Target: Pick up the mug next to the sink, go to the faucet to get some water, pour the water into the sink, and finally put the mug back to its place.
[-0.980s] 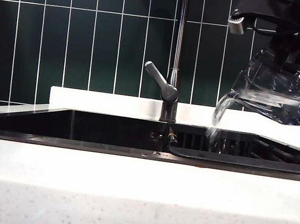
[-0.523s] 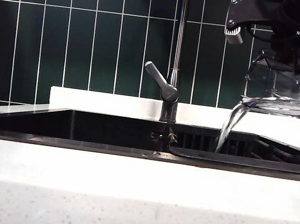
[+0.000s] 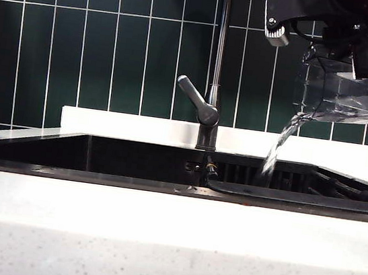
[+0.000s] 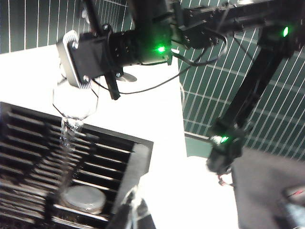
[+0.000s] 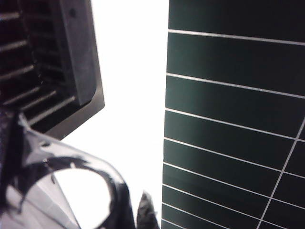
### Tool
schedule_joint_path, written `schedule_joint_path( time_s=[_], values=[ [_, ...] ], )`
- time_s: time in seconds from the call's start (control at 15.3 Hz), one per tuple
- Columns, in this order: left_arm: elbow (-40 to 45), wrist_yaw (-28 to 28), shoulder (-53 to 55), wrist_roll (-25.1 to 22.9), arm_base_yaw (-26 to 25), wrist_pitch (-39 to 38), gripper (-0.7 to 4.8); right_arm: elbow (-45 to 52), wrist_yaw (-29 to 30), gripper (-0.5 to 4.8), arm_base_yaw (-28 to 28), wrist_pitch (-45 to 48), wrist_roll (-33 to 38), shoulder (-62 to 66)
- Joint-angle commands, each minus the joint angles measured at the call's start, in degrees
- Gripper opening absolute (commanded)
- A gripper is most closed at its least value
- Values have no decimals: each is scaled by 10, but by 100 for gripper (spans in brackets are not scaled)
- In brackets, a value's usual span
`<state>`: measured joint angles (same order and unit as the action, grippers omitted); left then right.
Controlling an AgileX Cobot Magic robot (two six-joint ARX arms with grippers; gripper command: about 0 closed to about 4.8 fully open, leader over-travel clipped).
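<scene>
My right gripper [image 3: 356, 60] is shut on the clear glass mug [image 3: 345, 96] and holds it tilted, high at the right over the sink [image 3: 100, 157]. Water [image 3: 276, 149] streams from its lip onto the ribbed black rack [image 3: 287, 175]. The left wrist view shows the same mug [image 4: 75, 102] pouring over the rack [image 4: 28, 157]. In the right wrist view the mug [image 5: 57, 191] sits against my right gripper [image 5: 136, 212]. The faucet [image 3: 218, 60] stands at the middle, left of the mug. My left gripper [image 4: 134, 215] is shut, hovering by the sink's corner, with nothing in it.
A white speckled counter [image 3: 170, 244] runs along the front and behind the sink [image 3: 131, 125]. Dark green wall tiles [image 3: 114, 47] close off the back. A round grey disc lies on the rack. The right arm's links [image 4: 248, 95] cross above the counter.
The right hand has risen a little, shifted left and rolled, tipping the mug further. Water keeps pouring into the sink. The left arm has stayed still.
</scene>
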<state>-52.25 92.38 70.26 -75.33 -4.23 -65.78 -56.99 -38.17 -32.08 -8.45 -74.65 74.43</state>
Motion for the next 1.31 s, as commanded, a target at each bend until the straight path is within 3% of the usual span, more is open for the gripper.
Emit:
schedule_joint_path(
  time_s=[0.07,0.26,0.33,0.39,0.46,0.65,0.85,1.05,1.18,1.31],
  values=[
    [-1,5,-2,45,1,-15,-3,-4,13,-6,-4,29,17,-4],
    [-1,5,-2,44,1,-37,-3,-4,24,-6,-4,35,31,-4],
    [-1,5,-2,20,1,-54,-3,-4,25,-6,-4,43,33,-4],
    [-1,5,-3,-46,1,-89,-3,-4,28,-6,-4,51,33,-4],
    [-1,8,-3,-162,1,-158,-3,-4,34,-6,-4,61,33,-4],
    [42,13,-2,-235,1,-167,-3,-4,38,-6,-4,71,33,-4],
    [103,16,9,-228,6,-130,-3,-4,38,-6,-4,87,33,-4],
    [94,18,11,-228,13,-127,-3,-4,38,-6,-4,92,33,-5],
    [61,18,11,-224,-14,-159,-3,-4,38,-6,-4,94,37,-5],
    [14,16,10,-155,-64,-165,-2,-4,38,-6,-4,101,47,-5]
  ],
)
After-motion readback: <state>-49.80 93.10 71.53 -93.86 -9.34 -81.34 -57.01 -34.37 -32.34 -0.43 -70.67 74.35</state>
